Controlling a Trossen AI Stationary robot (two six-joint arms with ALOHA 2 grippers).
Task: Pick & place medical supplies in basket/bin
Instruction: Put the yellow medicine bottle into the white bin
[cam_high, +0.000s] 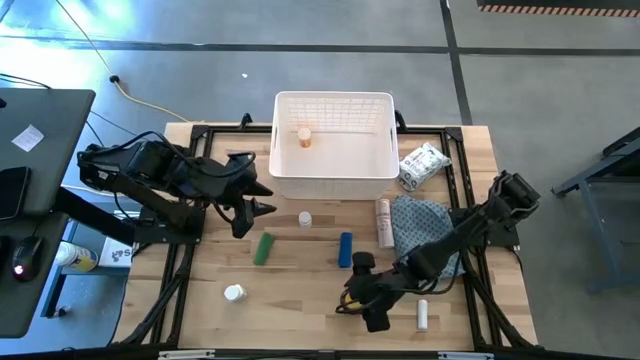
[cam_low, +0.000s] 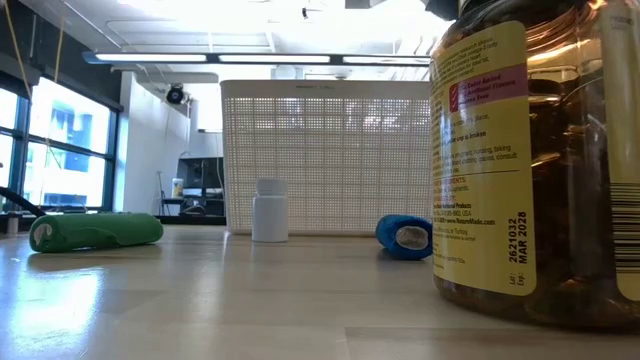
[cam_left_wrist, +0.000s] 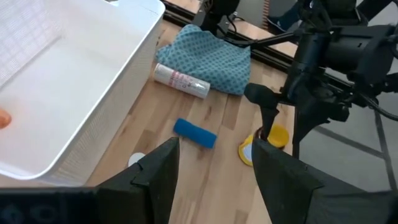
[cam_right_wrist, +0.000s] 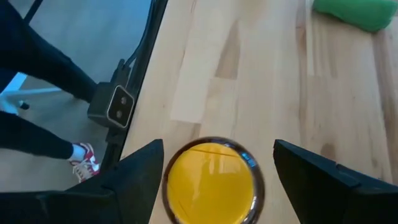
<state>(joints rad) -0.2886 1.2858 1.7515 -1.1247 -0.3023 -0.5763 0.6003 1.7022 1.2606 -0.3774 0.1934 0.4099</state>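
An amber bottle (cam_low: 540, 160) with a yellow cap (cam_right_wrist: 210, 177) stands upright near the table's near edge. My right gripper (cam_right_wrist: 214, 180) is open above it, one finger on either side of the cap, with a gap showing on each side. My left gripper (cam_high: 255, 197) hangs open and empty above the table, left of the white basket (cam_high: 333, 175). An orange item (cam_high: 304, 137) lies inside the basket. On the table lie a green roll (cam_high: 264, 248), a blue roll (cam_high: 345, 250), two white pill bottles (cam_high: 305, 218) (cam_high: 234, 293) and white tubes (cam_high: 383, 222) (cam_high: 422, 314).
A blue-grey patterned cloth (cam_high: 425, 225) lies right of the basket's near corner, with a crinkly white packet (cam_high: 422, 165) beyond it. Free wood shows between the rolls and the near edge. A desk with a mouse (cam_high: 25, 255) stands left of the table.
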